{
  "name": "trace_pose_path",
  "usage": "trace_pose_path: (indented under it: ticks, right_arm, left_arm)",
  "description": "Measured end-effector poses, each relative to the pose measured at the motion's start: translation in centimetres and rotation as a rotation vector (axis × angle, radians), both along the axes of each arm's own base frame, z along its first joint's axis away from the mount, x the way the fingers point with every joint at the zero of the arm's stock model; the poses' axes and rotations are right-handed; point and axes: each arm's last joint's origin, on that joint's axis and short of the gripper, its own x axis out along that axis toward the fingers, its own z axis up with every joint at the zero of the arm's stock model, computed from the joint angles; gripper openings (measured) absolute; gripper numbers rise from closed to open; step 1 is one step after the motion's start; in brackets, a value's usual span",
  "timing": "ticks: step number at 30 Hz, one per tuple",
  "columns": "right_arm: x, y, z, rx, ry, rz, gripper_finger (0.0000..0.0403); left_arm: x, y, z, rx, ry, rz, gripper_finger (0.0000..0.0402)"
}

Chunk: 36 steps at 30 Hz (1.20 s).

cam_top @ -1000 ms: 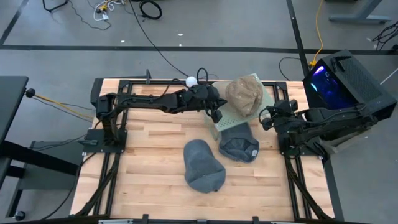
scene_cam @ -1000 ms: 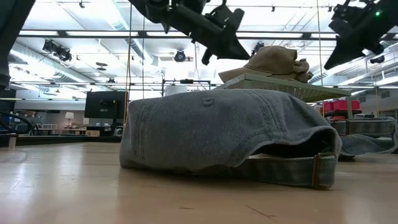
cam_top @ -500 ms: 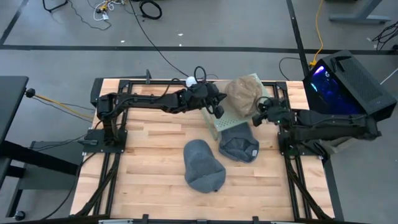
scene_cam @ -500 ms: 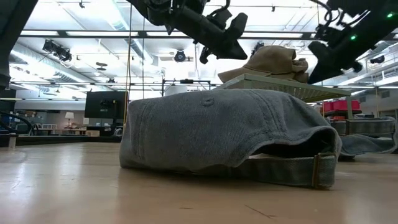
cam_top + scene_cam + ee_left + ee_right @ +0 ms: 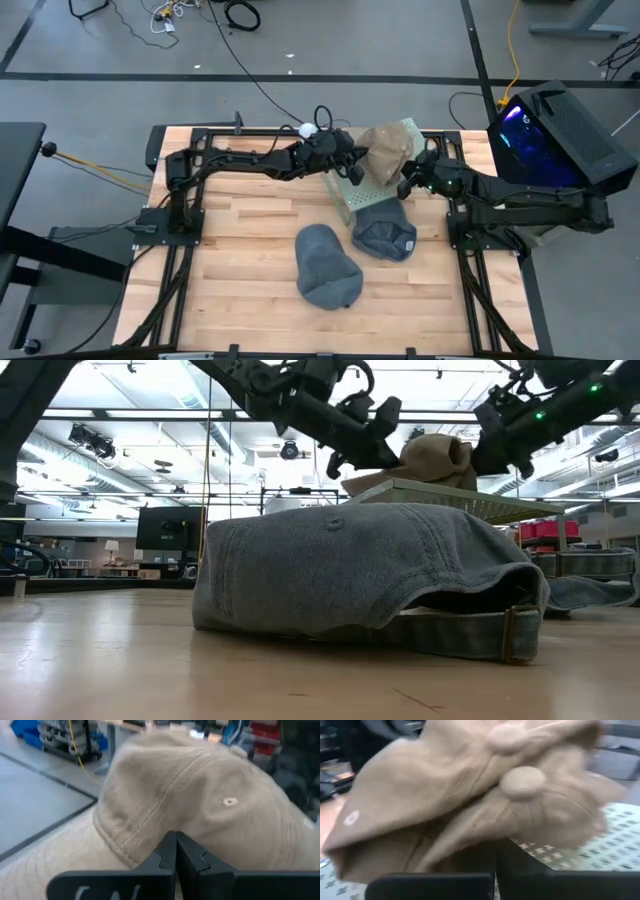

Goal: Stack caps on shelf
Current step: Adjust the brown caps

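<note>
Tan caps (image 5: 388, 146) sit on shelf (image 5: 362, 196), upper centre of high view. Left gripper (image 5: 354, 174) and right gripper (image 5: 405, 186) flank them, both clenched, empty. 2 grey caps (image 5: 327, 264) on surface (image 5: 240, 250) below.

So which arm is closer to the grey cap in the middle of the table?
Left, narrowly. Its end effector is up beside the shelf, behind the grey cap; the right end effector sits farther across.
</note>
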Motion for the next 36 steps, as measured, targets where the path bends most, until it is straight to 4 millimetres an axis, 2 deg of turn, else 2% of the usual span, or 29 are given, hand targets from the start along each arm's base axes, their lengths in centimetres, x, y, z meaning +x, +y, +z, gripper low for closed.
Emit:
trace_pose_path:
  ticks: [6, 12, 16, 20, 25, 30, 36]
  right_arm:
    - [0.8, 0.0, -0.7, 0.028, 0.04, 0.072, 0.0002]
    - [1.1, 0.4, -0.2, -0.007, 0.005, 0.137, 0.0002]
    - [1.1, 0.9, 0.2, -0.027, -0.015, 0.174, 0.0002]
    - [0.7, 1.1, 0.1, -0.032, 0.012, 0.147, 0.0002]
    - [-0.2, 1.2, -0.2, -0.024, 0.062, 0.083, 0.0002]
    - [-1.2, 1.2, 0.3, -0.051, 0.043, 0.029, 0.0002]
    - [-2.2, 1.3, 1.0, -0.062, -0.006, 0.028, 0.0002]
  left_arm:
    - [0.6, -0.1, -0.2, 0.018, -0.076, -0.019, 0.0003]
    - [1.0, 0.0, 0.7, 0.042, -0.086, -0.063, 0.0003]
    - [2.3, 0.1, 0.4, 0.054, -0.081, -0.116, 0.0002]
    - [3.9, 0.4, -0.5, 0.018, -0.058, -0.137, 0.0003]
    - [5.0, 0.5, -0.1, 0.012, -0.053, -0.141, 0.0003]
    - [5.3, 0.3, 1.3, 0.028, -0.092, -0.15, 0.0003]
    - [5.8, 0.1, 1.0, 0.027, -0.109, -0.169, 0.0004]
